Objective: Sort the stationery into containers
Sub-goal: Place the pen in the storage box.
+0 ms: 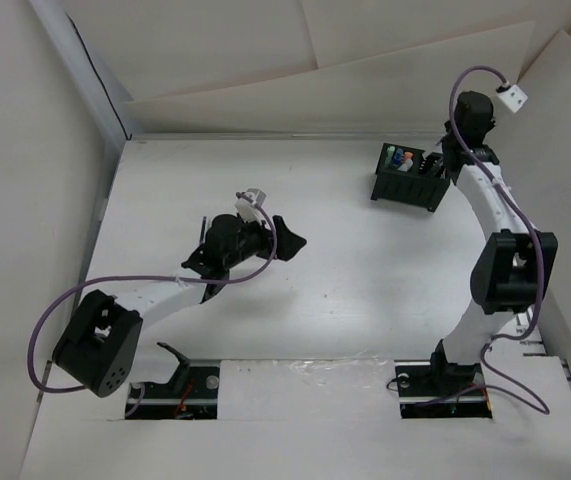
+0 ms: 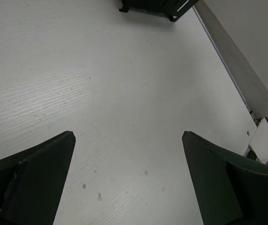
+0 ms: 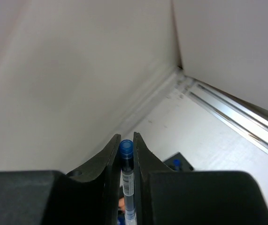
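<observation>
Two arms work over a white table (image 1: 345,290). On the left, the left gripper (image 2: 128,136) hangs over bare tabletop with its fingers (image 2: 40,178) spread wide and nothing between them. A purple cable (image 1: 55,310) loops from that arm's elbow toward its wrist.

Further right, the black organiser box (image 1: 410,180) stands near the far wall (image 1: 265,60), well apart from the left gripper. Several stationery pieces (image 1: 397,158) stand upright in its left compartments, blue, orange and white among them.

At the right, the right arm's upper link runs just beside the box's right end. In the right wrist view the right gripper (image 3: 126,140) is clamped on a slim pen (image 3: 128,183) with a blue cap, the cap poking out at the fingertips. A corner of the box shows below and just right of the fingers, with a metal rail (image 3: 237,112) running along the foot of the wall beyond.
</observation>
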You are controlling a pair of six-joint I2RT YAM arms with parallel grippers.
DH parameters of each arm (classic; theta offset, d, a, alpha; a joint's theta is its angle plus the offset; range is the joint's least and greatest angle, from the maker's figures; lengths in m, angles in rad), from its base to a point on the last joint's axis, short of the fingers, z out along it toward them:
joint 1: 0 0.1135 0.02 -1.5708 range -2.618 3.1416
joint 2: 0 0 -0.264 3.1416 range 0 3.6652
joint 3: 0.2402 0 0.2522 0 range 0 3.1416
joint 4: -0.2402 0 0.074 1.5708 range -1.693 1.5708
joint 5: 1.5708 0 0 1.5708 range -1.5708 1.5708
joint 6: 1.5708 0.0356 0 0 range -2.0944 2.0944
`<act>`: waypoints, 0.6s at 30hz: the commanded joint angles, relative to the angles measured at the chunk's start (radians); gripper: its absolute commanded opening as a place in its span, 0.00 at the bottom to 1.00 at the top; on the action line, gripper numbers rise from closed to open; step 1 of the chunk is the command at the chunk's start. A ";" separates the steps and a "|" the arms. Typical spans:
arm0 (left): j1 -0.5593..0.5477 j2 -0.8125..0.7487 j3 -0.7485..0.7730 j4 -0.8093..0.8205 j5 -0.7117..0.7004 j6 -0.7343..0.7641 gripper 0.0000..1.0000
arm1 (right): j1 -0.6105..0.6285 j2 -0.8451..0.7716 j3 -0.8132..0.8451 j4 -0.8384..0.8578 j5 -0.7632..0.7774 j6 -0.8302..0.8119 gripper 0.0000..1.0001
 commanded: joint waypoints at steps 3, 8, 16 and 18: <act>0.014 -0.054 -0.045 0.054 -0.010 -0.022 0.89 | -0.009 0.084 0.038 -0.042 0.099 -0.065 0.00; 0.014 -0.105 -0.027 -0.041 -0.131 0.021 0.51 | 0.002 0.166 0.056 -0.051 0.135 -0.065 0.00; -0.019 -0.098 0.033 -0.199 -0.416 0.022 0.31 | 0.058 0.212 0.068 -0.062 0.198 -0.065 0.14; 0.004 -0.108 0.043 -0.239 -0.483 -0.009 0.34 | 0.068 0.177 0.059 -0.062 0.198 -0.053 0.53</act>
